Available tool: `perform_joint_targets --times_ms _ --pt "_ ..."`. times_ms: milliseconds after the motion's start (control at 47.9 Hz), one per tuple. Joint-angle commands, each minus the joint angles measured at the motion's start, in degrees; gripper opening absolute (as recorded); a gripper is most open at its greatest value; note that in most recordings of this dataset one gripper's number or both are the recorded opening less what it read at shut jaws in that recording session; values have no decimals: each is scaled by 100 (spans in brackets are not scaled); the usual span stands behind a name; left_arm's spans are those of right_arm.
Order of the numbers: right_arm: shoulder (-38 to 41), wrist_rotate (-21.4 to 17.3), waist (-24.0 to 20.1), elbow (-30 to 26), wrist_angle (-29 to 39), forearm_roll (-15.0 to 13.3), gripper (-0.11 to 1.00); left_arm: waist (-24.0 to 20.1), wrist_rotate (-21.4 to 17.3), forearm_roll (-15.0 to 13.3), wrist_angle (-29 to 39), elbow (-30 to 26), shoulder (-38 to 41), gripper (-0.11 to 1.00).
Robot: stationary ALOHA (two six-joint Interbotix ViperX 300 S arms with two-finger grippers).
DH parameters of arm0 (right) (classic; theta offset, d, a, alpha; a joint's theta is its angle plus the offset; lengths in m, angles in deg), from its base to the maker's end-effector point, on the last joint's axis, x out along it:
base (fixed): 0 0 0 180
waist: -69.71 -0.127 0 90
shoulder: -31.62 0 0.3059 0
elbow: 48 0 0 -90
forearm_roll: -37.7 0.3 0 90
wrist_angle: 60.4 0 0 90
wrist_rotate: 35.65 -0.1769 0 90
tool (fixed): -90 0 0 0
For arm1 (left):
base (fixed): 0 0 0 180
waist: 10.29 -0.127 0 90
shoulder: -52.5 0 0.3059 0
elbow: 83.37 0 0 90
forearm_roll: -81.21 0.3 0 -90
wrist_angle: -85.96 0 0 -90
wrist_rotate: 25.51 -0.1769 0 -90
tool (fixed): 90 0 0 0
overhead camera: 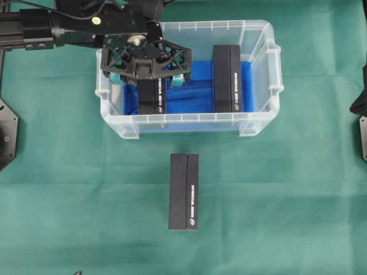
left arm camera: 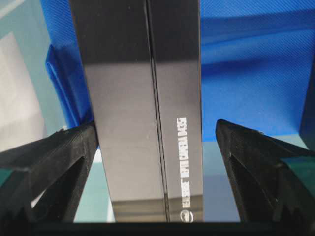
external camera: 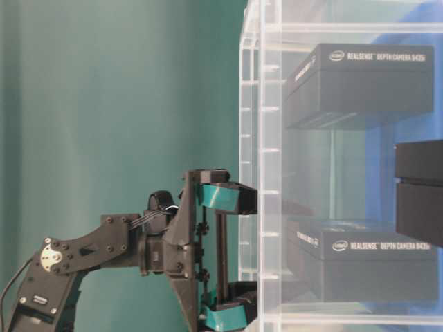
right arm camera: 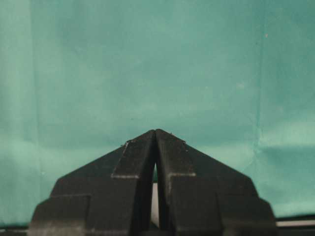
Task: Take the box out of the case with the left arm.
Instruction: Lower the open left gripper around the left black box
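Spread wide, left gripper (overhead camera: 148, 73) straddles one of two boxes (overhead camera: 152, 94) in the case (overhead camera: 189, 121); a third box (overhead camera: 184, 192) lies on the desk (overhead camera: 287, 200); right gripper (right arm camera: 155, 140) closed.

Green cloth (overhead camera: 69, 189) under case (overhead camera: 189, 122), box (overhead camera: 184, 191)

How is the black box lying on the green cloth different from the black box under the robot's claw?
The box on the cloth lies outside the clear case, while the box under the claw sits inside it on the blue sheet. The box on the cloth is fully in view with nothing near it; the left gripper straddles the other box with open jaws, covering its far end. Both are long, black, white-lettered, and lie the same way.
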Motion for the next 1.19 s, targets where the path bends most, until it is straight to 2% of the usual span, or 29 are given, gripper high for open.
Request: perform_joint_targets --times_ms 0,856,898,940,1065,1170 --pt "26 0 9 -149 -35 -9 7 18 0 26 -44 -35 -53 98" --pt "35 -9 9 -176 -44 -9 7 26 26 18 -501 229 0 97" --pt "35 0 9 -185 -35 -9 7 26 44 18 -571 229 0 94" --pt "35 -9 9 -185 -44 -9 7 26 105 9 -642 229 -9 87" --pt "26 -9 9 -202 -44 -9 7 26 360 9 -817 237 -18 60" --pt "26 -9 9 -220 -35 -9 7 44 413 9 -888 281 -44 60"
